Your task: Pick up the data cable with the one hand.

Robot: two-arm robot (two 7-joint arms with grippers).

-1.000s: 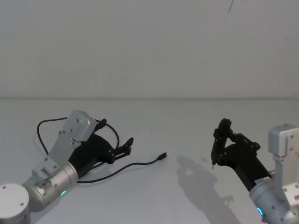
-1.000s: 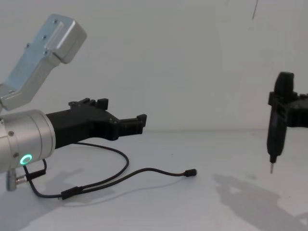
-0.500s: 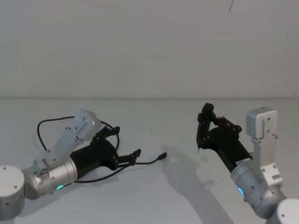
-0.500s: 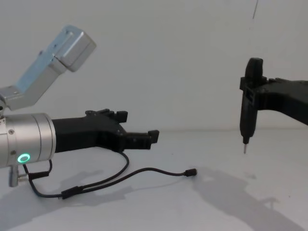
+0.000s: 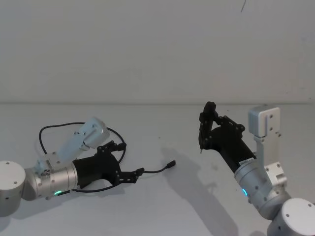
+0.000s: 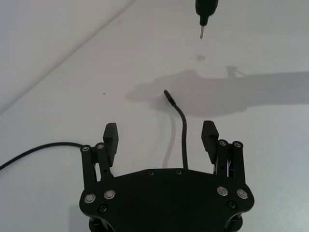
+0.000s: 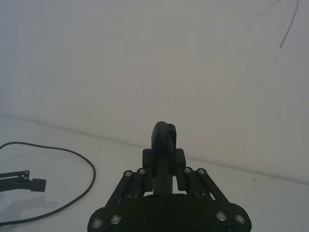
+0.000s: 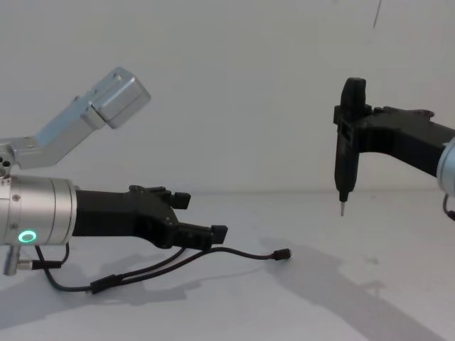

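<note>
- The white bench (image 5: 162, 211) carried the task's thing; both arms reached in over it from its near edge.
- The left tool (image 5: 130, 158) sat low over the bench's left half with its jaws spread. In the left wrist view the data cable (image 6: 183, 130) ran straight out between the two fingers (image 6: 111, 137). Whether either finger touched it could not be told.
- The right tool (image 5: 206, 129) hung well above the bench's right half, its jaws pressed together on an upright pen-like tool (image 8: 345, 156) with the metal tip pointing down, clear of the surface.
- The data cable lay flat on the bench's left half. Its rear loop curved behind the left arm and was partly hidden by it.
- The cable's free plug (image 8: 283, 253) rested near the bench's middle, just beyond the left tool's fingertips.
</note>
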